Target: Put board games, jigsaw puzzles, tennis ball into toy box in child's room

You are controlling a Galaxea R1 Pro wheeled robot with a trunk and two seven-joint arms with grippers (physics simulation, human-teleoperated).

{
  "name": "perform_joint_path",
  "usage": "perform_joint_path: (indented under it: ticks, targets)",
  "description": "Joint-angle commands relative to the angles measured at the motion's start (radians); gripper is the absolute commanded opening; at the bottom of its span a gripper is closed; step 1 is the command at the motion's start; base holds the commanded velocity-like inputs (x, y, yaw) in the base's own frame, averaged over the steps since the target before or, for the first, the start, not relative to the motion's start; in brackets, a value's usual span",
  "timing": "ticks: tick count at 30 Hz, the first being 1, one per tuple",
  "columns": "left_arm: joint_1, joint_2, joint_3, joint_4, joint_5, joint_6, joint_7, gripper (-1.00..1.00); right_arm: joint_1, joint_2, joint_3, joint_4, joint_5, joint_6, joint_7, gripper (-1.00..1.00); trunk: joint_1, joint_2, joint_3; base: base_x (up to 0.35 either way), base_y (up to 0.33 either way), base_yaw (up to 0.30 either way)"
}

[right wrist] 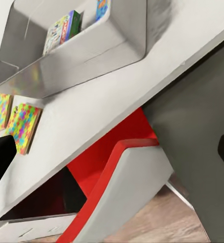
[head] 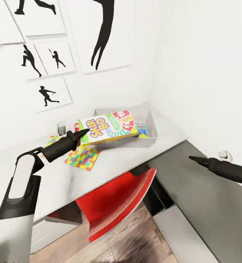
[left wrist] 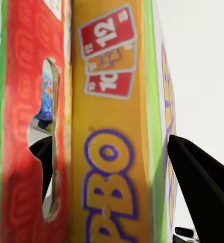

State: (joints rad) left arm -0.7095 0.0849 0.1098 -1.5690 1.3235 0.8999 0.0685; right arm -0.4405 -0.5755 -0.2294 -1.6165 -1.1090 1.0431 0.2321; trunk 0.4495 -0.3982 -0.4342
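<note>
Nearest the camera, below the desk edge, a red chair [head: 117, 204] is seen tucked under the table [head: 62, 182], with plank floor beneath it. At the near right, the right gripper [head: 191, 158] is held idle over the dark lower cabinet [head: 194, 204], well apart from the toys; from the head view its fingers appear drawn to a point, but whether they are parted cannot be told with certainty. On the table top at the left, one jigsaw puzzle [head: 82, 157] is seen lying flat, and a second puzzle [head: 52, 140] is partly hidden behind the left arm; both are judged still to be moved. Just beyond them, the left gripper [head: 85, 133] is clamped on the near end of the Skip-Bo box [head: 108, 129], a black finger pressed on each face in the left wrist view [left wrist: 112, 152]. The box is held tilted above the near wall of the toy box [head: 152, 140], its far end reaching over the tray, so this placement is judged nearly complete but not released. Inside the tray, a Monopoly box [right wrist: 61, 30] and another blue item are already seen resting. The tennis ball cannot be made out clearly. On the far wall, silhouette posters [head: 102, 33] are hung.
</note>
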Motion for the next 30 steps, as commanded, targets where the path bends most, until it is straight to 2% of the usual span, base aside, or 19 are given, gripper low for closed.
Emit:
perform_joint_path:
  ticks: [1, 9, 16, 30]
  targets:
    - [-0.006, -0.001, 0.001, -0.003, 0.017, 0.005, 0.019, -1.00, 0.000, 0.000, -0.002, 0.000, 0.010, 0.004, 0.010, 1.00, 0.001, -0.002, -0.002, 0.028, 0.000, 0.273]
    - [-0.028, -0.001, 0.000, -0.013, 0.036, 0.008, 0.054, -1.00, 0.007, 0.001, -0.009, 0.000, 0.011, 0.004, 0.012, 1.00, 0.001, -0.002, -0.002, 0.154, -0.080, 0.199]
    - [-0.034, 0.002, 0.000, -0.016, 0.040, 0.008, 0.057, -1.00, 0.012, 0.002, -0.003, 0.000, 0.012, 0.003, 0.010, 1.00, 0.001, -0.002, -0.002, 0.166, -0.108, 0.023]
    - [-0.036, 0.004, 0.001, -0.017, 0.040, 0.008, 0.056, -1.00, 0.011, 0.002, 0.000, 0.000, 0.012, 0.002, 0.006, 1.00, 0.001, -0.002, -0.002, 0.020, -0.013, 0.035]
